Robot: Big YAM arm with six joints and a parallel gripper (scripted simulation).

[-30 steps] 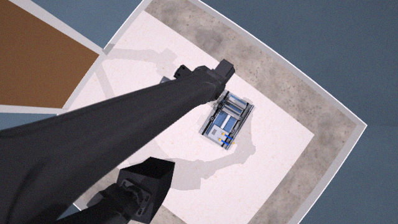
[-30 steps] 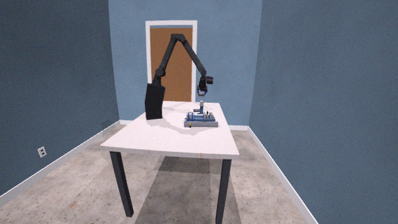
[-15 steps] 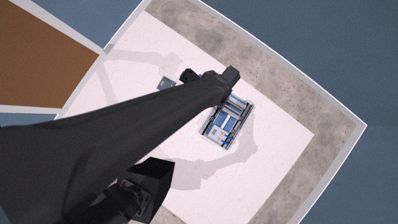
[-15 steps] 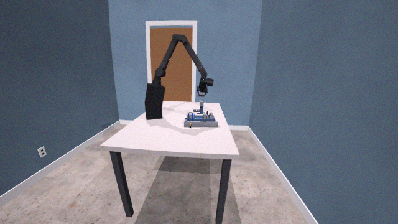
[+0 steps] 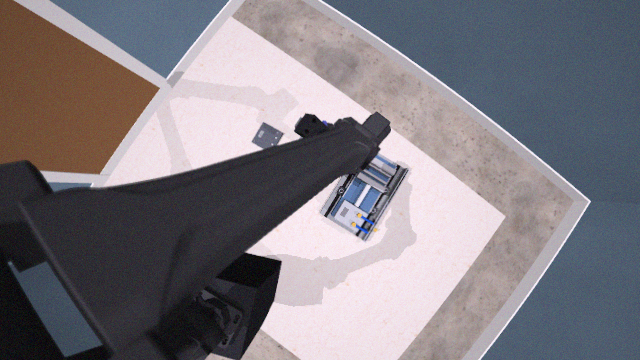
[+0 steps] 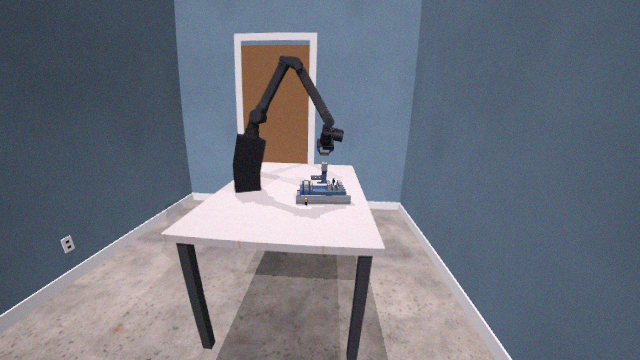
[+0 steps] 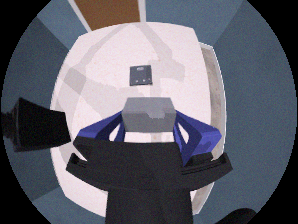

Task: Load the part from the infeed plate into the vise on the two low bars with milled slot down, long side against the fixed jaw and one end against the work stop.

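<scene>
The gripper [image 5: 325, 123] [image 6: 325, 148] [image 7: 149, 112] is clamped on the grey block [image 6: 324, 152] [image 7: 149, 114], its blue fingers pressing on two opposite ends; the block is in the air, higher than the vise [image 5: 326, 212] [image 6: 324, 199] and not loaded in it; which way the milled slot faces, I cannot tell; the vise rests on the white table [image 5: 450, 240] [image 6: 280, 225] [image 7: 100, 60], with yellow fittings [image 5: 359, 215] and short blue hoses [image 5: 367, 219] at one end; in the exterior view, a grey upright piece [image 6: 324, 167] shows behind and above the vise, just under the gripper but apart from the block; the dark arm [image 5: 200, 185] [image 6: 312, 92] bends high above the level of the vise, then slopes down to the gripper, and in the top view its forearm hides part of the table beside the vise; a small dark plate [image 5: 267, 135] [image 7: 140, 75] lies flat on the table, well apart from the vise.
</scene>
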